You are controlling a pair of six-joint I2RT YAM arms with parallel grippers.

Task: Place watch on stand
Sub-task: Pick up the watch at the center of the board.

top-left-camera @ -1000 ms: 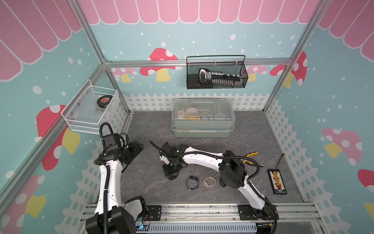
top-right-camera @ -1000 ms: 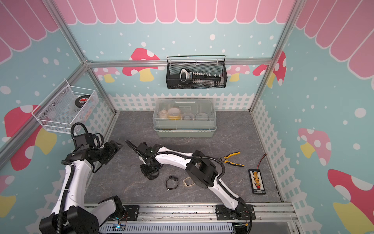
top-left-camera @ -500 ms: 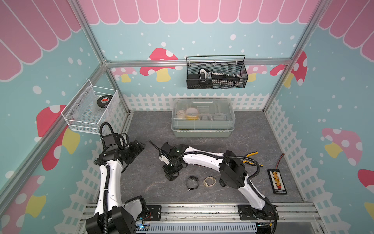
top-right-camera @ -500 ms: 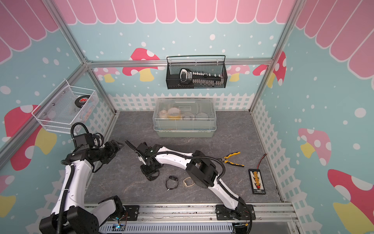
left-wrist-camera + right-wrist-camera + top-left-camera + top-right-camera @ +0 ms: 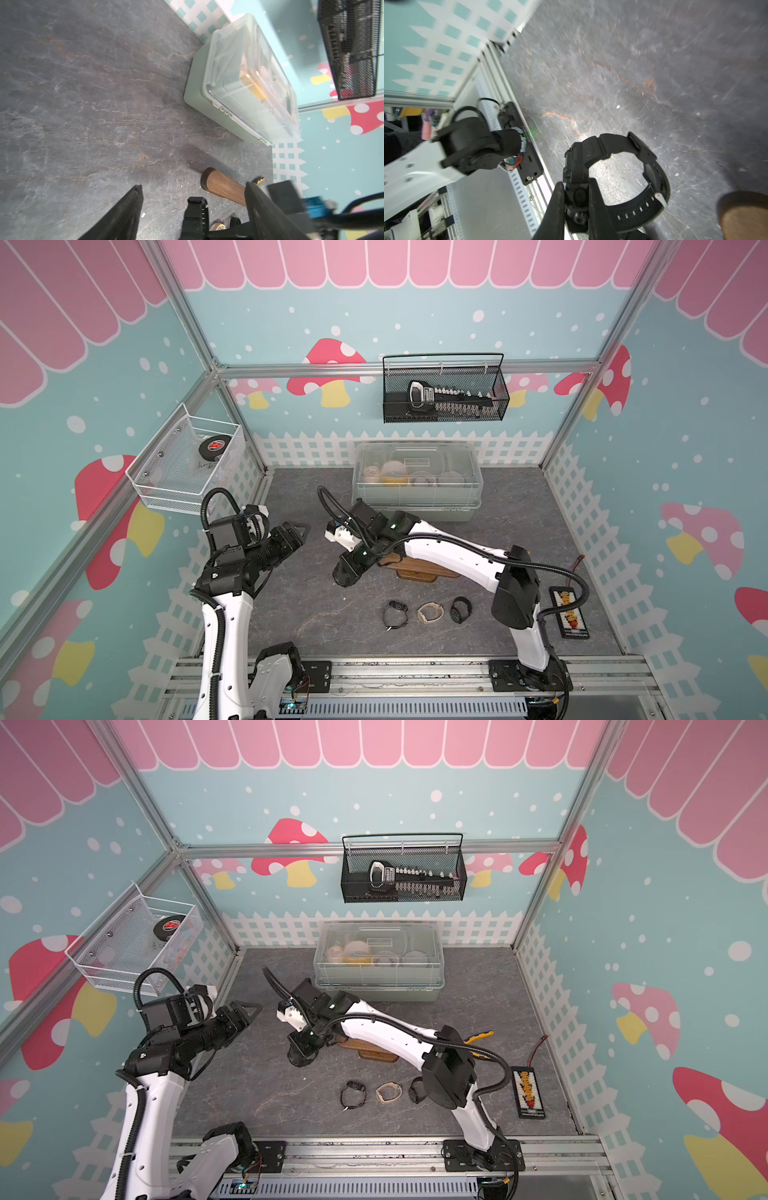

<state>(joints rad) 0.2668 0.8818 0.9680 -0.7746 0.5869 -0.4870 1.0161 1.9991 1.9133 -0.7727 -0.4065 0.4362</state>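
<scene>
A chunky black watch (image 5: 612, 145) is pinched at its case by my right gripper (image 5: 576, 182), which is shut on it. The strap loop hangs out in front of the fingers, well above the grey floor. In both top views this gripper (image 5: 347, 572) sits at the left end of the brown wooden stand (image 5: 415, 568), whose bar is mostly hidden under the right arm. The stand's rounded end (image 5: 745, 216) shows beside the watch. My left gripper (image 5: 300, 532) hovers open to the left and holds nothing. Its wrist view shows the held watch (image 5: 196, 214) and the stand's bar (image 5: 222, 186).
Three more watches lie on the floor near the front: a thin black one (image 5: 395, 614), a beige one (image 5: 430, 612) and a black one (image 5: 460, 610). A clear lidded box (image 5: 415, 481) stands at the back. A small board (image 5: 569, 614) and yellow-handled pliers (image 5: 478, 1038) lie at the right.
My right jaws have closed onto the black watch, and that arm has lifted it. The left gripper has drifted a little to the right, toward the stand.
</scene>
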